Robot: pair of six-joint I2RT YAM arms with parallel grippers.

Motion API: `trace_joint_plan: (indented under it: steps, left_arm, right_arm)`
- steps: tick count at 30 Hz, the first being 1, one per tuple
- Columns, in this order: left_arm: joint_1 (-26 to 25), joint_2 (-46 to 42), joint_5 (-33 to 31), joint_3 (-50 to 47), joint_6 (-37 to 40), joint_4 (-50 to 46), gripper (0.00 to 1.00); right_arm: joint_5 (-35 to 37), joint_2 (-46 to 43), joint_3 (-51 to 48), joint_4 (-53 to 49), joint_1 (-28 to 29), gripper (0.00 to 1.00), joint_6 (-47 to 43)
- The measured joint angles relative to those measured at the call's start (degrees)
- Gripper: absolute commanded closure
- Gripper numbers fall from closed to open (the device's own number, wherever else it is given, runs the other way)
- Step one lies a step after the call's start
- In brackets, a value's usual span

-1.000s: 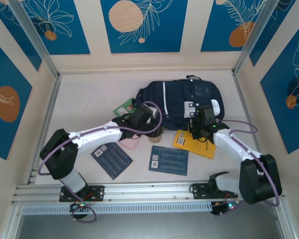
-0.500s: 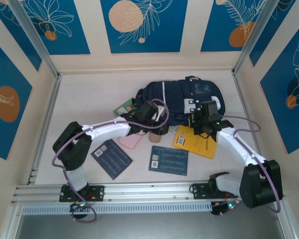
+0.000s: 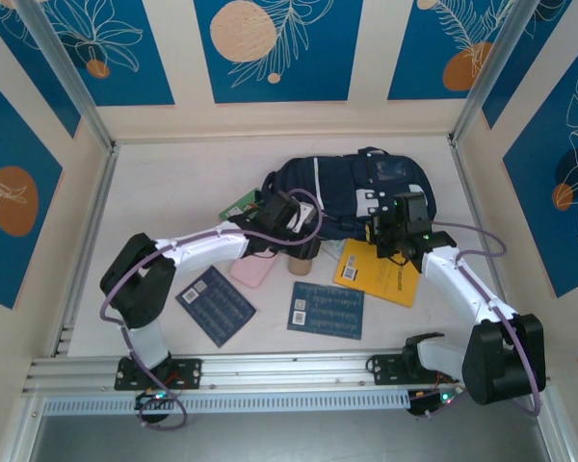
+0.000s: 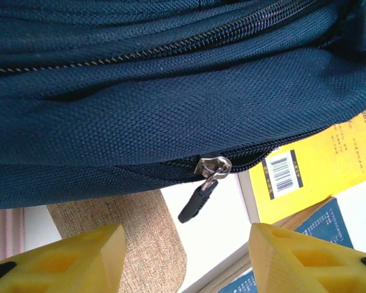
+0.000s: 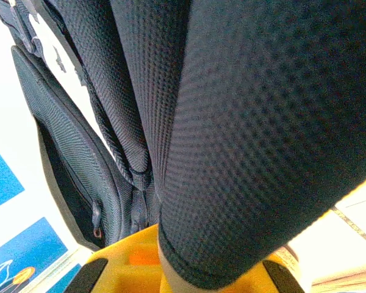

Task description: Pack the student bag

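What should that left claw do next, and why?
Probably ease the left gripper forward and close on the zipper pull: its open fingers sit just short of the dangling pull, the zip there looks shut, and the right gripper is clamped on the student bag by its mesh padding, steadying it.

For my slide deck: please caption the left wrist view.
Open left gripper facing the zipper pull on the backpack, a yellow book lying alongside.

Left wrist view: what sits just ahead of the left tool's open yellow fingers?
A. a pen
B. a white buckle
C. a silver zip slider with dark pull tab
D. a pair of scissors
C: the silver zip slider with dark pull tab hangs off the dark navy fabric backpack, just beyond the open left tool.
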Motion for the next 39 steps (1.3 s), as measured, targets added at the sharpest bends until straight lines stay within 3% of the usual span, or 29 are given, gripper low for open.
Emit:
trace_joint_plan:
  steps: [5, 9, 17, 22, 39]
  left_arm:
    - [0.0, 2.1, 4.3, 0.7, -0.2, 1.7, 0.45]
    - [0.0, 4.6, 6.0, 2.1, -0.4, 2.5, 0.51]
    - [0.0, 5.9, 5.1, 4.8, -0.6, 2.2, 0.85]
    - [0.0, 5.9, 3.8, 5.1, -0.4, 1.8, 0.99]
    - [0.9, 1.9, -3.3, 1.5, -0.2, -0.6, 1.00]
  right_arm:
    - [-0.5, 0.0, 0.1, 0.0, 0.0, 1.00, 0.0]
    - [-1.0, 0.0, 0.3, 0.1, 0.0, 1.00, 0.0]
    - [-1.6, 0.0, 0.3, 0.7, -0.2, 1.00, 0.0]
    - [-1.6, -0.5, 0.4, 0.6, -0.4, 1.00, -0.2]
    - [0.7, -2.4, 1.1, -4.4, -2.3, 1.00, -8.3]
